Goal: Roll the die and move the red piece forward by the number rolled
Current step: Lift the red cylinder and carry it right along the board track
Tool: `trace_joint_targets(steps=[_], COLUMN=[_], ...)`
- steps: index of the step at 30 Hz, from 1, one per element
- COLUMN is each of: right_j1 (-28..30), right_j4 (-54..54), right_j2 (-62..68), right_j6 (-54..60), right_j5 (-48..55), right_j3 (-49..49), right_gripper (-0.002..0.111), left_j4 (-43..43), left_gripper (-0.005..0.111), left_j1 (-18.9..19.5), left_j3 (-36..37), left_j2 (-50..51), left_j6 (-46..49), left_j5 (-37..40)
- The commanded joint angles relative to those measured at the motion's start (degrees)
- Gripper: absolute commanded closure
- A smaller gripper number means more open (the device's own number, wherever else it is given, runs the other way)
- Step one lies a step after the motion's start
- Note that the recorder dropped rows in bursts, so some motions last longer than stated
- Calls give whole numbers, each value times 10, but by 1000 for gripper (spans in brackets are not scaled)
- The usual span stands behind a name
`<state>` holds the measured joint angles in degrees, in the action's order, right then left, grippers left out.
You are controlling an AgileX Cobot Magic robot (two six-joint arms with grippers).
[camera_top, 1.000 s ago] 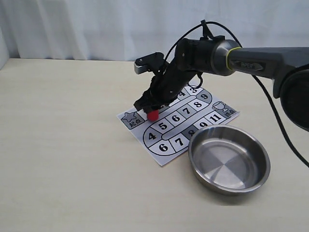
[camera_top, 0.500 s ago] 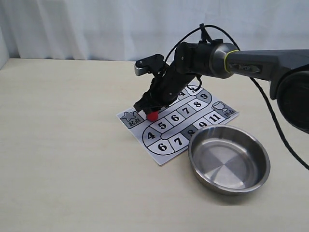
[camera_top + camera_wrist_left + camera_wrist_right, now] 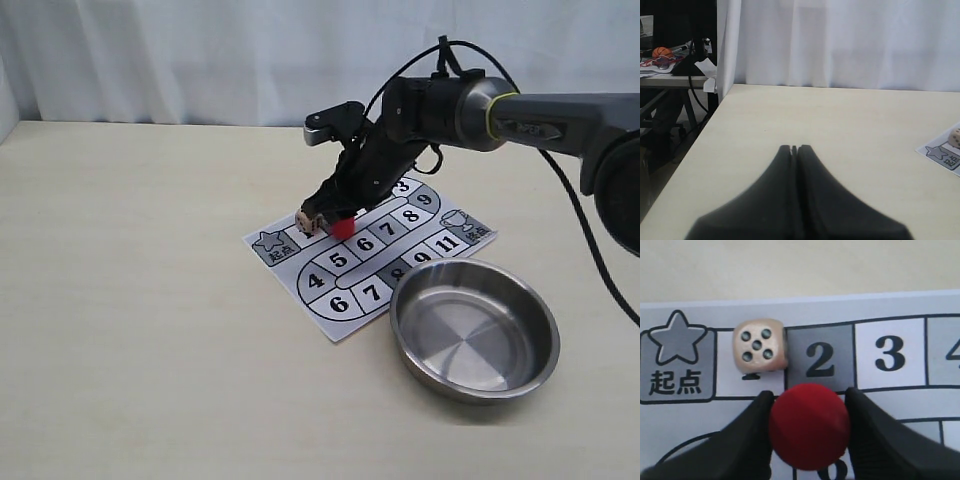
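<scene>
The red piece (image 3: 809,426) is a red cylinder gripped between the fingers of my right gripper (image 3: 810,394), which is shut on it. It sits over the line below square 2 of the numbered board (image 3: 940,305). In the exterior view the red piece (image 3: 343,228) is under my right gripper (image 3: 340,222). The die (image 3: 759,351), a pale tan cube with five pips up, rests on square 1 beside the star square; the exterior view shows the die (image 3: 307,221) just left of the piece. My left gripper (image 3: 795,148) is shut and empty over bare table, with the die (image 3: 956,138) far off.
A steel bowl (image 3: 520,330) stands empty at the front right, touching the board (image 3: 270,245) near squares 8 and 9. A white curtain backs the table. The table's left edge (image 3: 700,145) drops to a cluttered desk.
My right gripper has moved right along the board with the red piece in it. The die, hidden under the gripper before, now shows on square 1.
</scene>
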<state>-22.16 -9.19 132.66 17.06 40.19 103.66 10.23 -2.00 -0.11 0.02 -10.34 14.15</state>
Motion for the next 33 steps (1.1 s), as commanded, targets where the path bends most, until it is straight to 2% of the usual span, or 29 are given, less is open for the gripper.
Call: trace_joint_targets(steps=[1, 8, 18, 33], right_j1=[10, 12, 12, 29], right_j4=[7, 7, -8, -6], right_j2=[-9, -6, 22, -15], right_j6=[-4, -4, 1, -8], right_j5=[-20, -57, -58, -117], right_j3=[1, 1, 1, 1], right_gripper=[104, 104, 104, 104], left_j4=[-2, -2, -2, -2], left_gripper=[107, 107, 107, 107], left_j1=[0, 0, 0, 0], left_j3=[1, 1, 1, 1], left_j2=[0, 0, 0, 0], left_j6=[-2, -2, -2, -2], left_j5=[-8, -8, -8, -8])
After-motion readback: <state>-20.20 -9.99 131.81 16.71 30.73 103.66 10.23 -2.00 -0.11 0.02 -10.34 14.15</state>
